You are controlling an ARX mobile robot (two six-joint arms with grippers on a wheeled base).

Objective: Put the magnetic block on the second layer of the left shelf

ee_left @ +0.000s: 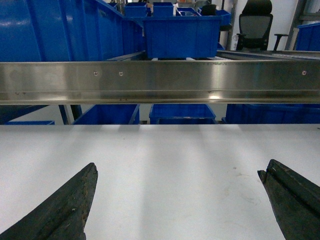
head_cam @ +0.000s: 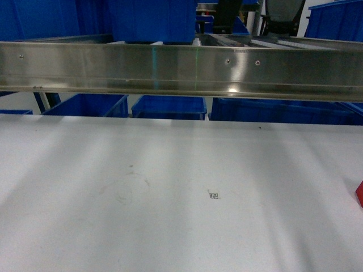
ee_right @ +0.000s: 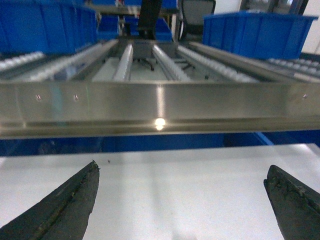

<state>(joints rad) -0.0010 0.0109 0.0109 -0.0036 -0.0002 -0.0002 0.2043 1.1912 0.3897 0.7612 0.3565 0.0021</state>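
I see a glossy red magnetic block [head_cam: 359,194] at three o'clock on the matte white table [head_cam: 170,198]; left gripper [ee_left: 177,200] and right gripper [ee_right: 182,202], both dark and tapered, are spread and empty.

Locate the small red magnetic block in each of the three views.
Head: the small red magnetic block is a sliver cut off by the right edge, on the white tabletop.
Left wrist: not in it.
Right wrist: not in it.
Shared landmark: the shiny stainless-steel front rail, spanning every view above the tabletop.
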